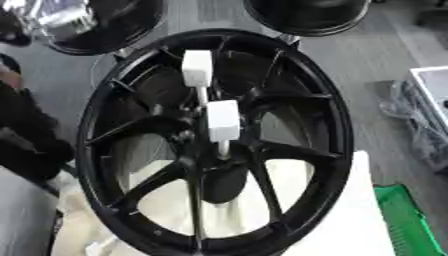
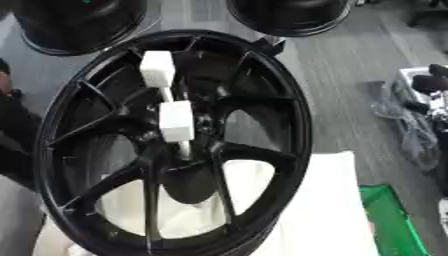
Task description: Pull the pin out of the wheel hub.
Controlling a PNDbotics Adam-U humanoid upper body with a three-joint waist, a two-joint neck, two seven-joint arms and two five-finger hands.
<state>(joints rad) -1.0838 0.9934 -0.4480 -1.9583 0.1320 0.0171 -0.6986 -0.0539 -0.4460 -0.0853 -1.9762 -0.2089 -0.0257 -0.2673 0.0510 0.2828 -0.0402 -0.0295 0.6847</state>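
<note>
Black multi-spoke wheel hub [image 1: 214, 145] fills the centre of both views, standing w/ its face toward the camera, rim [image 1: 337, 125] running as a tall oval; spokes fan out from a dark centre boss [image 1: 188, 135]; lower part of the hub rests against white cloth or padding [image 1: 350, 220], which shows through the gaps btwn the lower spokes.

Two pins stick out of the hub face near the middle, each w/ a white block-shaped head on a thin pale shaft; upper pin [image 1: 197, 70] sits above and slightly left, its shaft going down toward the boss; lower pin [image 1: 223, 121] sits just below-right of it, shaft ending at the spoke junction under the boss; both look seated in the hub, heads apart from each other but close.

A robot hand shows only partly, at the top left of the left view; so can't say anything about fingers or grip; nothing has hold of either pin.

Two more dark wheels [image 2: 289, 15] lie on the grey floor [image 1: 367, 55] beyond the hub, top left and top right; green crate [image 1: 402, 220] at lower right beside the white cloth; clear plastic wrap [image 1: 411, 115] and a pale box edge at right; a dark blurred shape at the left edge, can't tell what.
</note>
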